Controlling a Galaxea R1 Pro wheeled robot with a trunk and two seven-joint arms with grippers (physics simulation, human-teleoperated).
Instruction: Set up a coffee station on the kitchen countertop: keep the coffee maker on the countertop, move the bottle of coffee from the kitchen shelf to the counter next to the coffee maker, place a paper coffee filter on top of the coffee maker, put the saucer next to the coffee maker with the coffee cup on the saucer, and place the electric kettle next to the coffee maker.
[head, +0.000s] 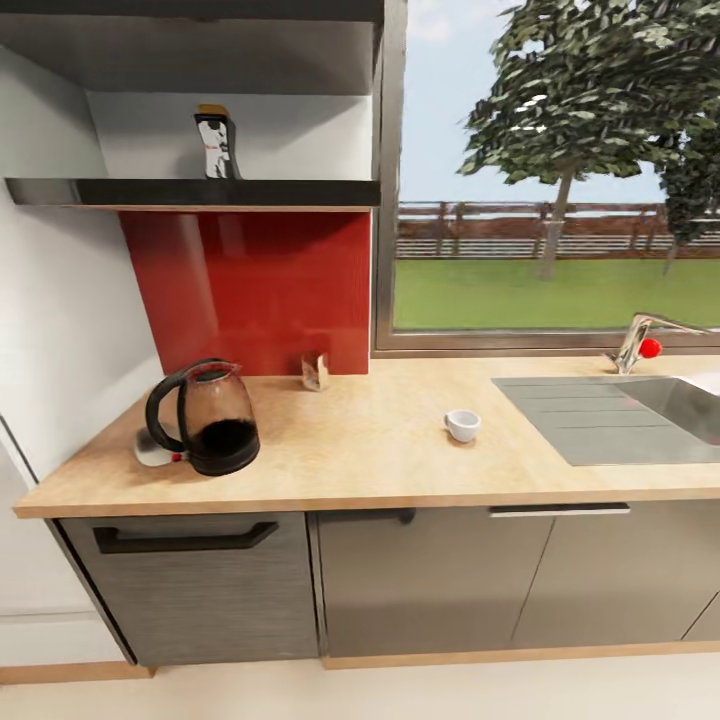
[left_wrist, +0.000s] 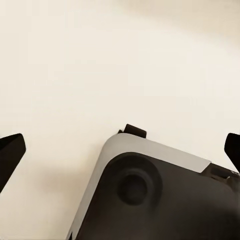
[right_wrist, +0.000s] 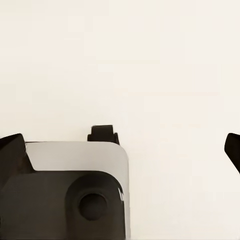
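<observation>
Kitchen ahead: a long beige wood-look surface (head: 380, 450) runs under a big window, with a red backsplash at the left and a steel sink (head: 640, 415) at the right. On that surface the dark rounded kettle (head: 208, 418) stands upright at the left end, handle turned toward the left wall, spout side toward the sink. Something small and white pokes out just behind its base, too hidden to name. Out in the middle sits the white cup (head: 462, 425), upright, mouth up, well apart from the kettle. Back against the red panel is a small pale brownish item (head: 315, 371), too small to identify.

Up on the dark shelf (head: 190, 192) above the backsplash stands the coffee bottle (head: 215, 143), gold cap on top, long axis vertical, label facing the room. It is high and to the left, directly above the kettle's stretch of surface.

Both arms hang low. In the left wrist view the left fingers (left_wrist: 11, 150) are spread wide, dark tips at either edge, pale floor and the robot's own grey base (left_wrist: 160, 195) between them. In the right wrist view the right fingers (right_wrist: 12, 145) are equally wide apart, nothing held.

My read: the bottle lies up and left, so the left arm looks the nearer one, and a side-on grip across the upright body would suit it. The reach is high, so it likely needs the trunk raised.
</observation>
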